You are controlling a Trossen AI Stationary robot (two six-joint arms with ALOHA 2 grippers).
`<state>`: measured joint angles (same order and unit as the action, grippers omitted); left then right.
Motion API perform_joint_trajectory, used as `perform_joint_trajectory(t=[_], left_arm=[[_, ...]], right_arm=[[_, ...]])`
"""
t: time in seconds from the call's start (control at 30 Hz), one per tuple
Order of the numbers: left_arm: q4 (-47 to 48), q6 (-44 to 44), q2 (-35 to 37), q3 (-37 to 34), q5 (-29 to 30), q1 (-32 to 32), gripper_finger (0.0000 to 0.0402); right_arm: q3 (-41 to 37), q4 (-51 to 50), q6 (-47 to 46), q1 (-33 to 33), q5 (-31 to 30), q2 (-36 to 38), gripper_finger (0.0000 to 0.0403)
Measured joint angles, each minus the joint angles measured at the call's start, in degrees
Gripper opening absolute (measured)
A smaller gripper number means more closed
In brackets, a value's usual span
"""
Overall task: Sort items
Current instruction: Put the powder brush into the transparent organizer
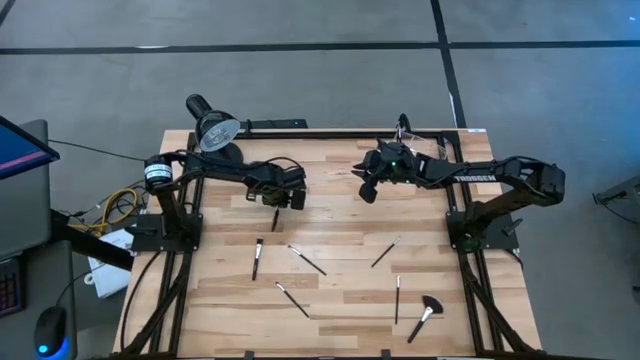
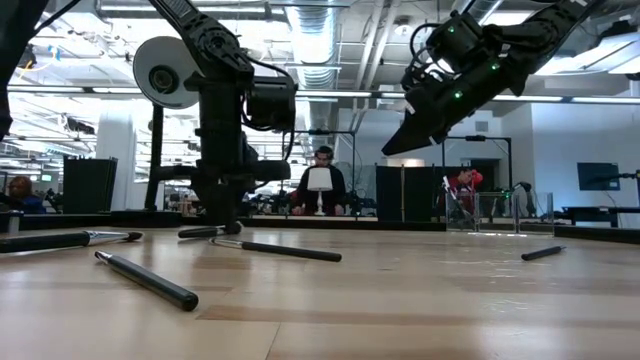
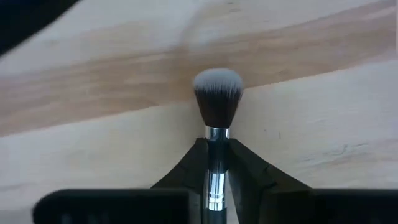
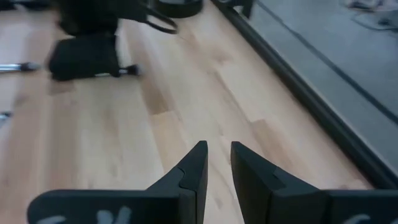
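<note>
Bench [image 1: 340,300], pale wood planks, carries everything listed; places are given relative to the desk lamp [image 1: 212,128] at its far left corner.

Left arm: reaches in just beside the lamp, its gripper [image 3: 216,163] lowered onto the boards. Jaws closed on the black handle of a round-headed brush [image 3: 217,102], bristles pointing forward, judged a pickup under way.

Right arm: across the bench from the lamp, its gripper [image 4: 217,163] hanging high and waiting. Jaws narrowly parted, holding nothing.

Loose brushes: well in front of the lamp, scattered flat toward the near edge, unsorted. Largest is the fan brush [image 1: 427,312], farthest from the lamp; slim dark brush [image 1: 257,257] lies nearest.
</note>
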<state>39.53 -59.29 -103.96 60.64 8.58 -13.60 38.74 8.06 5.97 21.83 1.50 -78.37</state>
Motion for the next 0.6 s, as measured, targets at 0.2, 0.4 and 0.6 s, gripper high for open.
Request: perform_joint_trajectory(t=[0.2,0.4,0.6], left_arm=[[-1.3,5.3,0.0,0.0,1.4,1.5,0.0043],[-5.2,15.8,0.6,-0.1,3.5,3.6,0.0036],[-16.2,29.5,4.0,-0.1,8.3,5.0,0.0029]], right_arm=[[0.0,0.0,-1.5,-0.2,3.2,0.0,0.0062],[0.0,-3.1,-3.0,-0.2,3.2,0.0,0.0062],[-1.6,0.0,-6.2,-0.2,3.0,0.0,0.0062]])
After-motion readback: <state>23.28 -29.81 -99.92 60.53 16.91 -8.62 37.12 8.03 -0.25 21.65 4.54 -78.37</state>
